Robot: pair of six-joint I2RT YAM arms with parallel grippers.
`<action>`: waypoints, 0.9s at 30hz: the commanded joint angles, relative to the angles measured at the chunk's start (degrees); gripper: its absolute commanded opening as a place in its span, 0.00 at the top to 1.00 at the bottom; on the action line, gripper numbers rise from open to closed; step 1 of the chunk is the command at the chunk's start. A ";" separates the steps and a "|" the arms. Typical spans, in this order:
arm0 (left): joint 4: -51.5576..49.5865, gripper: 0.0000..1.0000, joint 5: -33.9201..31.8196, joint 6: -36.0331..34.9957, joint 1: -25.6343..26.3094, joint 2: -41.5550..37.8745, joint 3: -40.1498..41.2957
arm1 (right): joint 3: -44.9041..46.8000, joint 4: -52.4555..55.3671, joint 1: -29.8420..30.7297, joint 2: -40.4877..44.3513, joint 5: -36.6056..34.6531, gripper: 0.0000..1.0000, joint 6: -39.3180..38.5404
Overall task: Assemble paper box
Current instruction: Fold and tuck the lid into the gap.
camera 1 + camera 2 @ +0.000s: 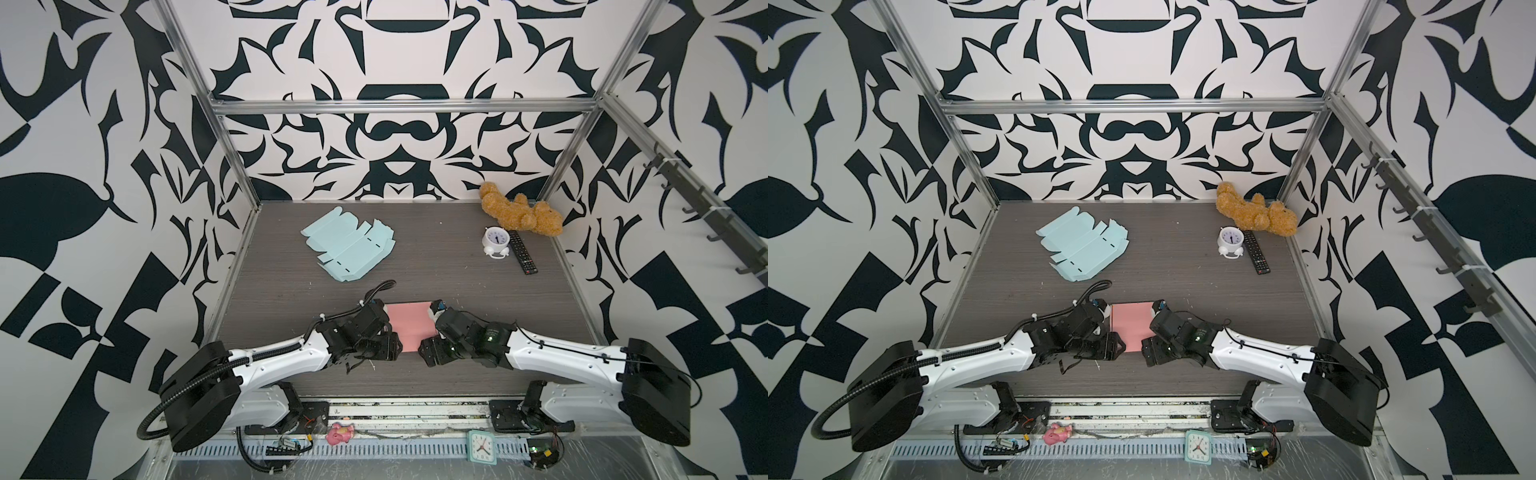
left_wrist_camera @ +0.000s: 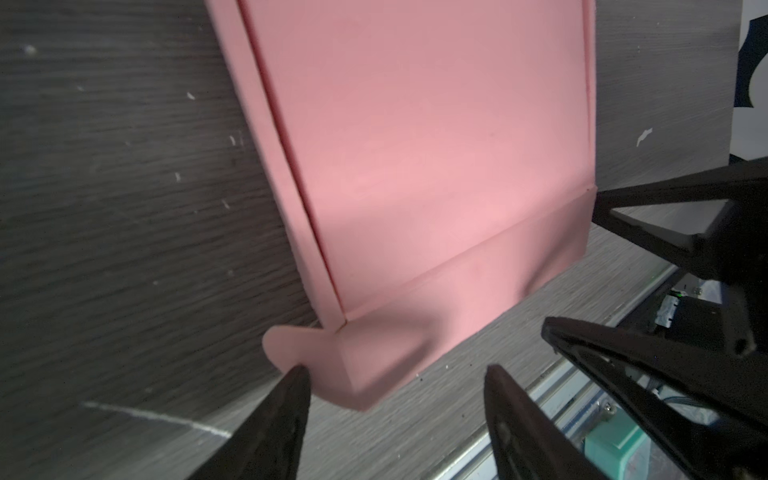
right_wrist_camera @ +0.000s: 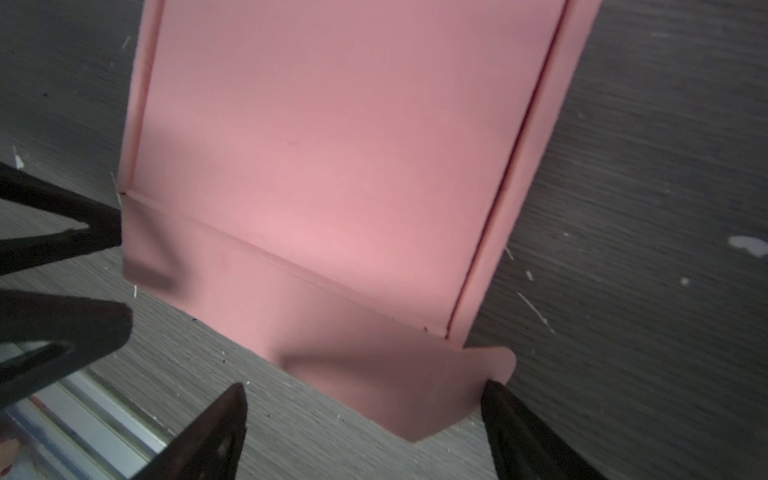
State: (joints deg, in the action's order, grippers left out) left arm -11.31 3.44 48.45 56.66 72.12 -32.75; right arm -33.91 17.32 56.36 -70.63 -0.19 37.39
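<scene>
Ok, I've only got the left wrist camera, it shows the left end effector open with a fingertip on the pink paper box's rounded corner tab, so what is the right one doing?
Observer: The right end effector is open too, one finger touching the rounded tab at the pink paper box's other near corner.
Operator: Any other box material out there?
Observer: A flat, unfolded light-blue cardboard box blank lies at the far left of the grey wooden table.
Operator: Any clutter beside it?
Observer: The clutter is across from it: a brown teddy bear, a white alarm clock and a black remote control sit together at the far right.
</scene>
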 commanded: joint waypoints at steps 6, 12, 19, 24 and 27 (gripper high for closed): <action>2.49 0.31 0.92 0.15 0.20 0.48 0.68 | -1.77 -2.76 0.68 -0.81 1.73 0.10 1.15; 3.05 0.31 1.65 -0.16 0.27 0.48 0.23 | -2.19 -3.22 1.03 -0.75 2.14 0.10 1.54; 3.02 0.31 2.25 0.19 0.29 -0.86 0.41 | -2.67 -2.49 1.56 -0.12 1.89 0.10 1.64; 2.66 0.32 2.31 0.46 0.45 -2.61 0.69 | -3.26 -2.42 2.34 0.16 1.72 0.10 1.96; 1.92 0.32 1.91 0.58 0.46 -2.93 0.78 | -3.19 -2.39 2.70 0.59 1.51 0.10 2.25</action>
State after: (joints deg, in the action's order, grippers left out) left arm -9.02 5.15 48.42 56.77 70.22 -32.45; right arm -34.87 15.62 58.39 -71.66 1.45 38.96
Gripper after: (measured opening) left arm 0.683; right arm 0.900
